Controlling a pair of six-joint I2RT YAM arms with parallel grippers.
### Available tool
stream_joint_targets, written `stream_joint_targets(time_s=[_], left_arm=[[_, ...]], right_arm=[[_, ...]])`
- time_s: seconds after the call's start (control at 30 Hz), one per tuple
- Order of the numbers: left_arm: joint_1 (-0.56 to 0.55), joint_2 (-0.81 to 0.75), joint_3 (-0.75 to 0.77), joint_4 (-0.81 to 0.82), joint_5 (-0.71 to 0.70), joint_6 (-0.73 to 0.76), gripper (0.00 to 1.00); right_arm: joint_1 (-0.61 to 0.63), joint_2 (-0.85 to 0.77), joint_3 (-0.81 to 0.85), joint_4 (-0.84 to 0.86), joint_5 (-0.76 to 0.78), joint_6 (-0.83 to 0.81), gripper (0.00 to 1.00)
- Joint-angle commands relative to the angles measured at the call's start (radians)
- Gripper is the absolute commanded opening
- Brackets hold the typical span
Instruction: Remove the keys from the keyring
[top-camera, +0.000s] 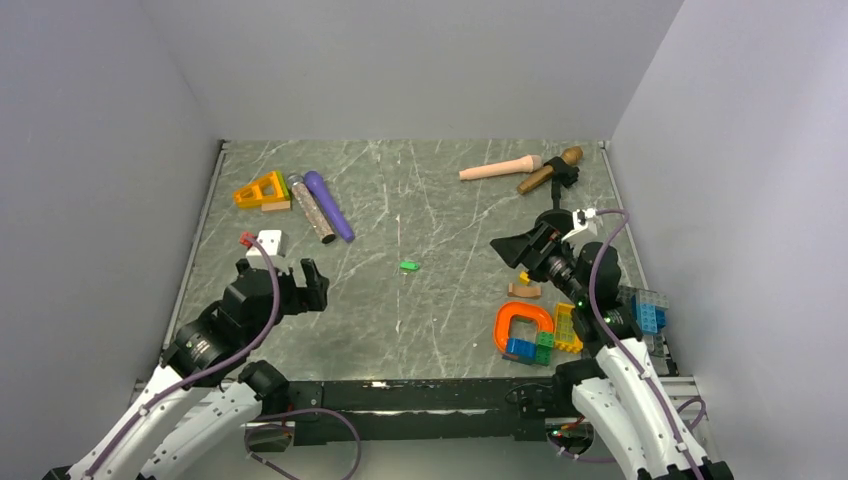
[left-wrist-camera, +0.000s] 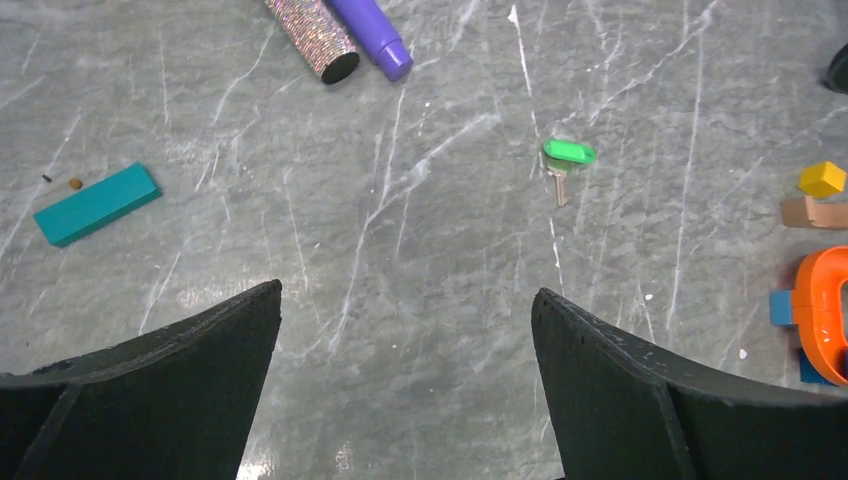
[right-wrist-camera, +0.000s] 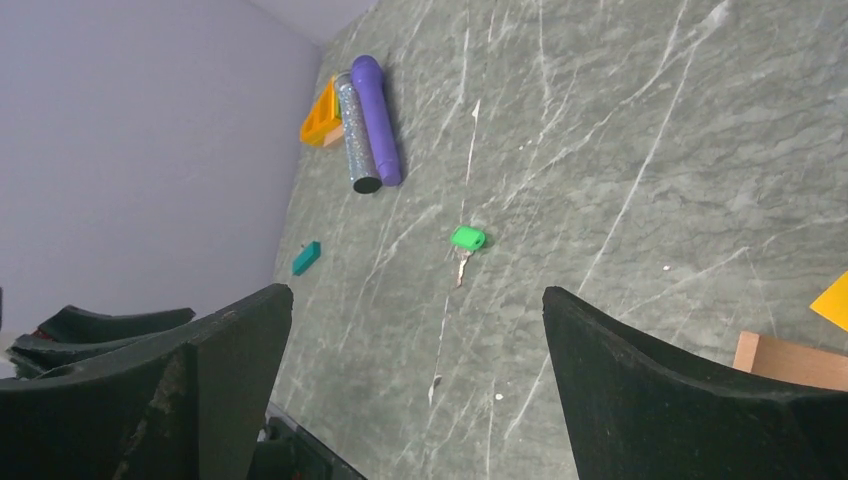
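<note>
Since the green key (top-camera: 409, 265) lies flat and alone mid-desk (top-camera: 450, 210), well apart from both arms, it is easy to spot. It has a green plastic head and a thin bare metal blade (left-wrist-camera: 558, 186) pointing back toward the arms' side. It looks light, stiff and slippery on the polished stone-pattern top, and will likely skate if nudged. Best hold, I'd say, is a pinch across the thick green head, since the blade is too thin and lies flush.

A teal block (left-wrist-camera: 97, 204) sits flat further left, nearer the left arm. It is a stiff oblong. The top view doesn't show it, probably because the left arm is in the way. I can't make out a keyring anywhere. A tiny brown speck (left-wrist-camera: 75, 183) lies just beside the teal piece, too small to tell what it is. I'd judge the key and the block are apart from each other.

The left gripper (left-wrist-camera: 407, 292) is spread wide and holding nothing, above bare desk short of the green key. The right gripper (right-wrist-camera: 418, 292) is likewise wide apart and empty, looking across at the same key.

Further out, a glitter tube (left-wrist-camera: 312, 38) and a purple marker (left-wrist-camera: 370, 32) lie side by side. An orange arch (top-camera: 522, 325) and building blocks (top-camera: 545, 345) sit near the right base.
</note>
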Motion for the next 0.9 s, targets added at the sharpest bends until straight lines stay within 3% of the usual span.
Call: stream_joint_targets(time_s=[0.0, 0.13, 0.27, 0.43, 0.63, 0.87], left_arm=[[-0.004, -0.037, -0.009, 0.066, 0.066, 0.046, 0.99], [-0.005, -0.02, -0.065, 0.189, 0.201, 0.037, 1.0], [-0.008, 0.127, -0.059, 0.273, 0.289, -0.005, 0.98], [-0.05, 0.364, 0.029, 0.302, 0.262, 0.021, 0.9], [-0.066, 0.537, 0.06, 0.389, 0.264, 0.016, 0.86], [-0.115, 0.679, 0.029, 0.574, 0.26, 0.26, 0.85]], right_arm=[[0.011, 0.035, 0.039, 0.022, -0.024, 0.01, 1.0], [0.076, 0.106, 0.016, 0.105, -0.082, 0.061, 1.0], [0.21, 0.202, 0.052, 0.118, 0.002, 0.051, 1.0], [0.298, 0.324, 0.176, -0.116, 0.13, 0.031, 1.0], [0.31, 0.332, 0.149, -0.122, 0.152, 0.05, 1.0], [0.31, 0.327, 0.156, -0.184, 0.177, 0.009, 1.0]])
